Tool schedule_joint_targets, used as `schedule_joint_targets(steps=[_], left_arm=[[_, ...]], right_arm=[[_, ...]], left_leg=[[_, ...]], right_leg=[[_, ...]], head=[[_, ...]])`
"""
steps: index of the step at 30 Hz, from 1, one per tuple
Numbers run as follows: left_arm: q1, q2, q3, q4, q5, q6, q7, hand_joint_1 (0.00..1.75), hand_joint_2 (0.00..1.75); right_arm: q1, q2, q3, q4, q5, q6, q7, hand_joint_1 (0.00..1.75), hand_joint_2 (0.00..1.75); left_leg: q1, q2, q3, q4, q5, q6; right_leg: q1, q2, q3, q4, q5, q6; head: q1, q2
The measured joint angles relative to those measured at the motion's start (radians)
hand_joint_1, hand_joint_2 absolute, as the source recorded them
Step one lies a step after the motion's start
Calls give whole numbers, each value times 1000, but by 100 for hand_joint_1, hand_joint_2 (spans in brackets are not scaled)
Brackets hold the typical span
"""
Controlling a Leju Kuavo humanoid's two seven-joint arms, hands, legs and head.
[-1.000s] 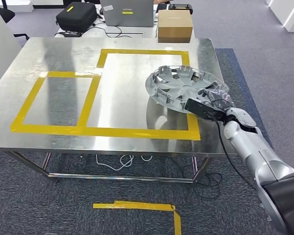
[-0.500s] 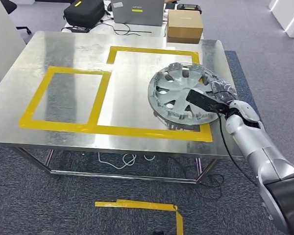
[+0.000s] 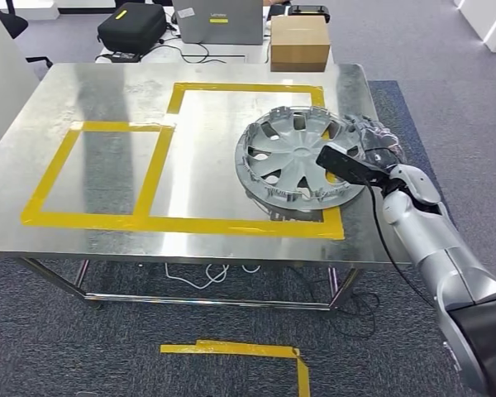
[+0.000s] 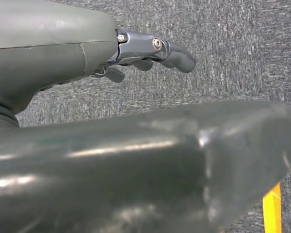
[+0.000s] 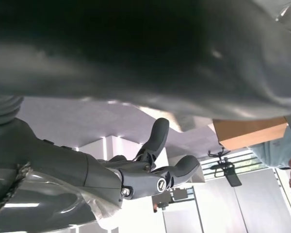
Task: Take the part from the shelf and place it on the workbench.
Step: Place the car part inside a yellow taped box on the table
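One silver wheel cover [image 3: 300,161] sat right of centre in the head view, its spoked face turned up, its ribbed rim catching light. Its lower edge touched or nearly touched the steel table [image 3: 108,83], above the lower right corner of the larger yellow tape square [image 3: 245,225]; whether it rested fully on the metal could not be told. The right hand [image 3: 374,149] was open at the cover's right edge, a black block at the wrist lying across the rim and hiding the fingers there. In the right wrist view a dark part of the robot's own hand or arm spread across the upper part of the frame, blurred, with the open fingers [image 5: 162,177] below it near the middle.

The left hand [image 4: 151,51] showed in the upper left of its wrist view over grey carpet, fingers loosely extended and holding nothing; a blurred dark mass crossed the lower half of that frame.

At the top edge of the head view stood a cardboard box [image 3: 298,41], a laptop [image 3: 217,21] and a black case [image 3: 130,25], partly cut off.
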Motion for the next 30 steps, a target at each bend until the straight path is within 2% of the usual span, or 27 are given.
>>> schedule_joint_targets(steps=[2, 3, 4, 7, 8, 9, 10, 12, 13, 14, 15, 17, 18, 19, 20, 22, 23, 24, 25, 27, 28, 29, 30], left_arm=[[-2, 0, 0, 0, 0, 5, 5, 0, 0], [-3, 0, 0, 0, 0, 9, 6, 0, 0], [-5, 0, 0, 0, 1, 12, 9, 0, 0], [-6, -1, 0, 0, 4, 24, 26, 0, 0], [-6, -3, 0, 0, 5, 33, 39, 0, 0], [-6, -5, 0, 0, 5, 45, 59, 0, 0], [-5, -7, 0, 0, 4, 58, 81, 0, 0], [1, -11, 3, 0, 7, 88, 122, 0, 0], [5, -13, 6, 0, 10, 101, 135, 0, 0], [8, -15, 9, 0, 15, 111, 144, 0, 0], [9, -17, 12, 0, 20, 119, 153, 0, 0], [7, -22, 19, 0, 30, 128, 162, 0, 0], [6, -23, 22, 0, 35, 130, 164, 0, 0], [5, -24, 25, 0, 39, 132, 165, 0, 0], [5, -24, 27, 0, 42, 133, 165, 0, 0], [7, -24, 32, 0, 48, 134, 167, 0, 0], [8, -24, 34, 0, 50, 135, 167, 0, 0], [8, -25, 37, 0, 52, 135, 168, 0, 0], [8, -25, 39, 0, 52, 136, 168, 0, 0], [7, -25, 41, 0, 54, 137, 167, 0, 0], [7, -25, 43, 0, 54, 139, 167, 0, 0], [7, -26, 44, 0, 55, 140, 167, 0, 0], [7, -26, 45, 0, 56, 141, 167, 0, 0]], right_arm=[[1, 1, 3, -9, 32, -1, -2, 0, 0], [-1, 2, 9, -11, 62, 4, 2, 0, 0], [-4, 3, 19, -12, 94, 11, 6, 0, 0], [-6, 8, 42, -10, 132, 14, 19, 0, 0], [-6, 10, 45, -10, 127, 7, 21, 0, 0], [-4, 12, 46, -10, 117, -6, 19, 0, 0], [0, 12, 45, -10, 102, -23, 15, 0, 0], [18, 13, 36, -13, 56, -61, 5, 0, 0], [31, 14, 28, -20, 29, -73, 3, 0, 0], [44, 16, 17, -35, -4, -76, 6, 0, 0], [54, 18, 3, -59, -40, -70, 12, 0, 0], [61, 22, -29, -121, -114, -46, 26, 0, 0], [61, 25, -44, -153, -144, -35, 33, 0, 0], [61, 27, -59, -182, -168, -29, 38, 0, 0], [63, 28, -71, -210, -185, -25, 42, 0, 0], [68, 33, -90, -257, -203, -22, 47, 0, 0], [70, 36, -96, -277, -206, -21, 49, 0, 0], [70, 39, -101, -292, -207, -21, 50, 0, 0], [70, 42, -105, -304, -207, -22, 50, 0, 0], [73, 44, -110, -318, -206, -32, 48, 0, 0], [75, 45, -113, -321, -205, -40, 45, 0, 0], [78, 46, -116, -323, -203, -48, 42, 0, 0], [81, 46, -119, -325, -201, -55, 39, 0, 0]], left_leg=[[-1, 0, 61, -136, 66, 7], [-3, 1, 84, -188, 82, 12], [-5, 1, 95, -214, 84, 16], [-5, 1, 99, -227, 82, 30], [-3, 1, 100, -231, 85, 37], [-1, 1, 102, -235, 89, 43], [1, 0, 102, -237, 91, 47], [0, -1, 102, -235, 92, 51], [0, -2, 102, -234, 93, 51], [0, -3, 101, -232, 93, 51], [0, -3, 101, -230, 92, 51], [-2, -3, 98, -224, 90, 46], [-4, -4, 96, -220, 89, 41], [-6, -4, 92, -217, 90, 35], [-7, -5, 89, -215, 92, 29], [-6, -6, 85, -213, 95, 18], [-5, -5, 80, -203, 83, 13], [-4, -5, 70, -177, 57, 8], [-3, -4, 55, -131, 19, 3], [-2, -3, 16, 1, -66, -4], [-2, -3, 7, 49, -91, -4], [-2, -3, 16, 63, -97, -3], [-2, -3, 44, 35, -86, 1]], right_leg=[[2, 1, 2, 2, -3, 4], [4, 2, 1, 3, -4, 8], [6, 2, 0, 4, -5, 12], [5, 2, -4, 2, -6, 27], [4, 2, -11, 14, -16, 32], [4, 2, -27, 47, -37, 35], [4, 2, -54, 103, -67, 38], [4, 2, -120, 242, -125, 42], [4, 2, -143, 287, -136, 43], [3, 2, -148, 293, -128, 44], [3, 1, -133, 258, -101, 43], [2, 2, -63, 120, -36, 40], [2, 2, -33, 63, -16, 37], [3, 3, -14, 29, -8, 34], [5, 4, -8, 19, -7, 29], [5, 4, -13, 19, 2, 15], [4, 2, -17, 19, 7, 7], [2, 1, -22, 17, 12, 0], [1, -1, -28, 16, 18, -6], [3, -2, -44, 17, 29, -10], [4, -3, -53, 17, 37, -11], [6, -3, -62, 17, 45, -11], [8, -2, -71, 17, 53, -11]], head=[[0, 0], [0, 0], [1, 0], [2, 0], [2, 0], [4, 0], [6, 0], [9, 0], [9, 0], [9, 0], [9, 0], [9, 0], [9, 0], [9, 0], [9, 0], [9, 0], [8, 0], [7, 0], [6, 0], [5, 0], [5, 0], [5, 0], [5, 0]])
